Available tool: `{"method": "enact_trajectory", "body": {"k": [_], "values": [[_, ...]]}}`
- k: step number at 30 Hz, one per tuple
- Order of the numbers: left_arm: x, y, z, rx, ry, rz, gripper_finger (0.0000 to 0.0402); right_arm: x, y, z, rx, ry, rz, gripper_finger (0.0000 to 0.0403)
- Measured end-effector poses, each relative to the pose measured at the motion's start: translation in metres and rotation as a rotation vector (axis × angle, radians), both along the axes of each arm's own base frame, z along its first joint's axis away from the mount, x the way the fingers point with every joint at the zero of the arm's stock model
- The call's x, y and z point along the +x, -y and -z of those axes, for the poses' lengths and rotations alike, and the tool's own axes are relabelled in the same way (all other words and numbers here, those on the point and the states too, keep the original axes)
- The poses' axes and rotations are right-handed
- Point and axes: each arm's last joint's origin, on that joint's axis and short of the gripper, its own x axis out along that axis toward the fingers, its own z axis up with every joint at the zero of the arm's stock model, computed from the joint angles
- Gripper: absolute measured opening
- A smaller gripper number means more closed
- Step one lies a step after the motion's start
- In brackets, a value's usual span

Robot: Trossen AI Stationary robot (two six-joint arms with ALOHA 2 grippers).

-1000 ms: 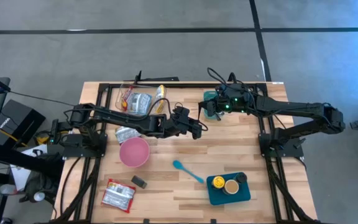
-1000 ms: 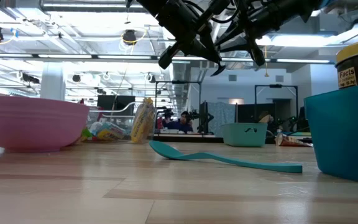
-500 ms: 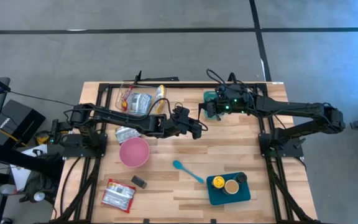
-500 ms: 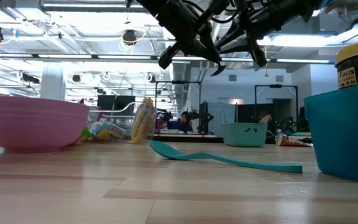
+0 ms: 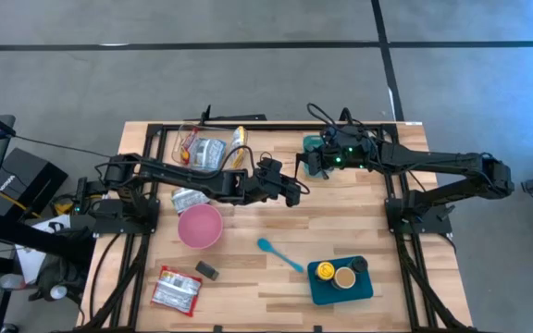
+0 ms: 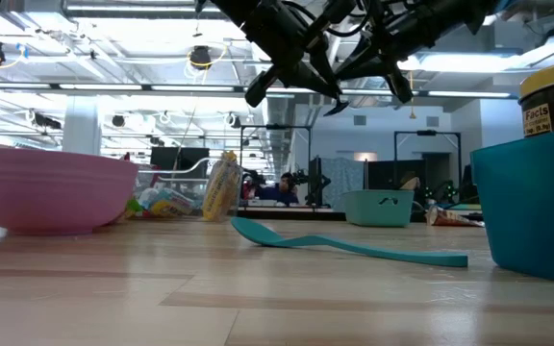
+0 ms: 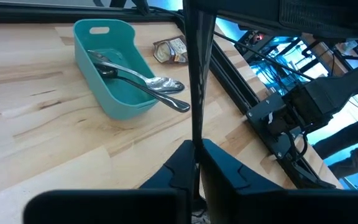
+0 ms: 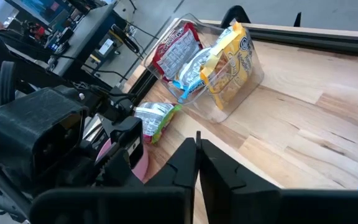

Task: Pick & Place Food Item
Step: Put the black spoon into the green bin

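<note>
Food packets stand in a clear container (image 5: 202, 148) (image 8: 211, 68) at the table's far left. A silver packet (image 5: 190, 197) lies by the pink bowl (image 5: 199, 225), and a red packet (image 5: 176, 289) lies at the near left. My left gripper (image 5: 296, 191) (image 7: 197, 149) hovers shut above the table's middle, pointing at a teal bin (image 7: 114, 74) that holds metal spoons. My right gripper (image 5: 305, 166) (image 8: 197, 146) hangs shut just beyond it, over the bin's near side, pointing toward the clear container. Neither has anything between its fingers.
A teal spoon (image 5: 278, 254) lies near the middle, and a teal tray (image 5: 364, 289) with jars stands at the near right. A small black block (image 5: 207, 269) sits beside the red packet. Another packet (image 7: 169, 51) lies beyond the bin. The two grippers hang close together.
</note>
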Motion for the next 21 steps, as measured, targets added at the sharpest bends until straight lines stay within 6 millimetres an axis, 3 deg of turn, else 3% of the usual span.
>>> {"method": "enact_trajectory", "body": {"k": [12, 21], "values": [[0.0, -0.015, -0.004, -0.075, -0.002, 0.14, 0.0146, -0.005, 0.002, 0.007, -0.038, -0.106, -0.018, 0.0002], [-0.012, -0.017, -0.019, -0.065, -0.021, 0.14, 0.0172, -0.018, 0.015, 0.009, -0.067, -0.186, 0.002, 0.0001]]}}
